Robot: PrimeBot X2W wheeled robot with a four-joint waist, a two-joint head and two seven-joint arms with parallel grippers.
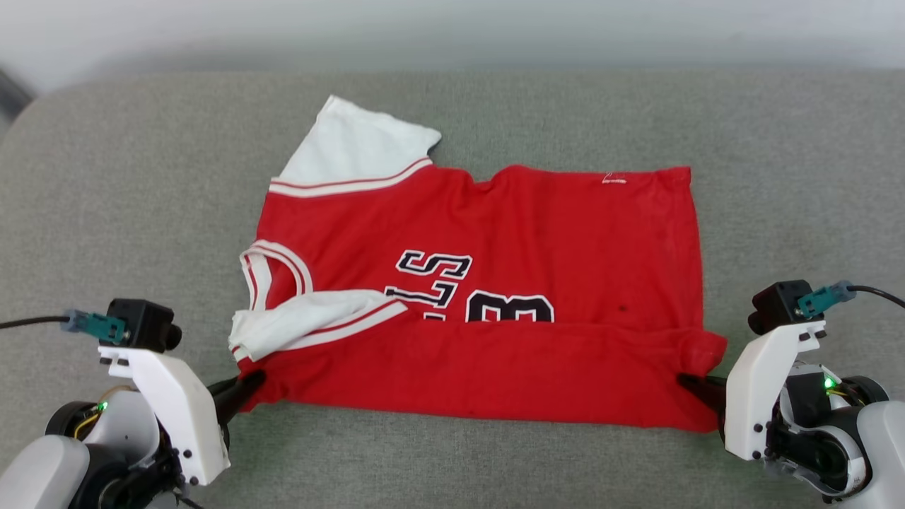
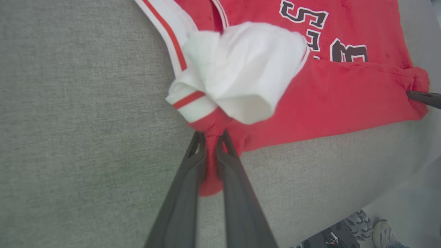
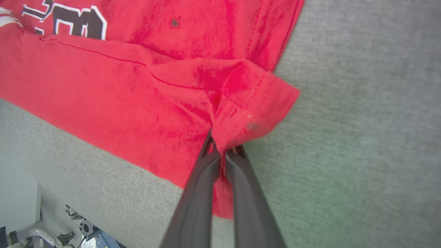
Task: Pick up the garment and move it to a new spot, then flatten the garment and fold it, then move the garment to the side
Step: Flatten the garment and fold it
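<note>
Red jersey (image 1: 537, 233) stretches sideways before us, our left tool (image 1: 253, 379) and right tool (image 1: 686, 380) each clamping a near corner.

You are looking at what reads as a robotics lab or test room rather than a home; the worktop (image 1: 452, 452) is a broad slab covered in plain grey woven fabric, rounded at the corner, set against a bare pale wall (image 1: 452, 28); past its edge, down on the pale floor (image 2: 413, 193), you can see dark pieces of equipment (image 2: 332, 237), a grey metal frame (image 3: 34, 232) and a person's shoe (image 2: 382, 234).
</note>
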